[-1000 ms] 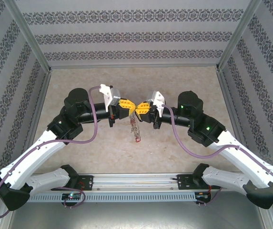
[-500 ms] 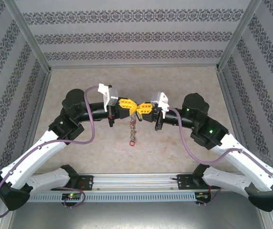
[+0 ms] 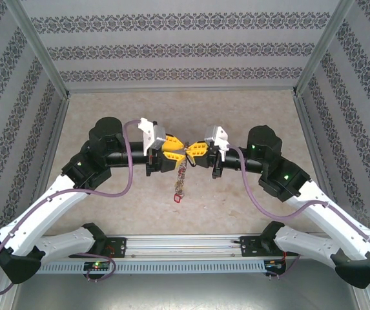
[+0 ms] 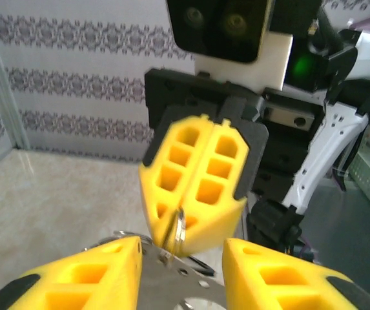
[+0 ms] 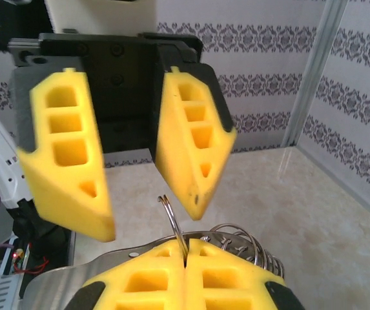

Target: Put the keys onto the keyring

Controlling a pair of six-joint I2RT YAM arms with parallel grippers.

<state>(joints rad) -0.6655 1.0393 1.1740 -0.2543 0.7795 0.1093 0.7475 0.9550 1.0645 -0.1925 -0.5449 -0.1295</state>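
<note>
Now: right holds the ring, left stands free

Right fingers (image 5: pixel 143 281) clench the keyring (image 3: pixel 181 174) by its thin wire, raised over mid-bench (image 3: pixel 249 110), its bunch of keys hanging below. Left fingers (image 5: pixel 68 148) stand parted just left of the wire, tip to tip with the right pair. The black-tagged key is too small to tell

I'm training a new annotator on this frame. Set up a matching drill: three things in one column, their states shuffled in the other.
Things:
1. left gripper
2. right gripper
3. keyring

States:
A. shut on thin wire
B. open
C. pinched at its top, hanging down

Pairs: 1-B, 2-A, 3-C
</note>
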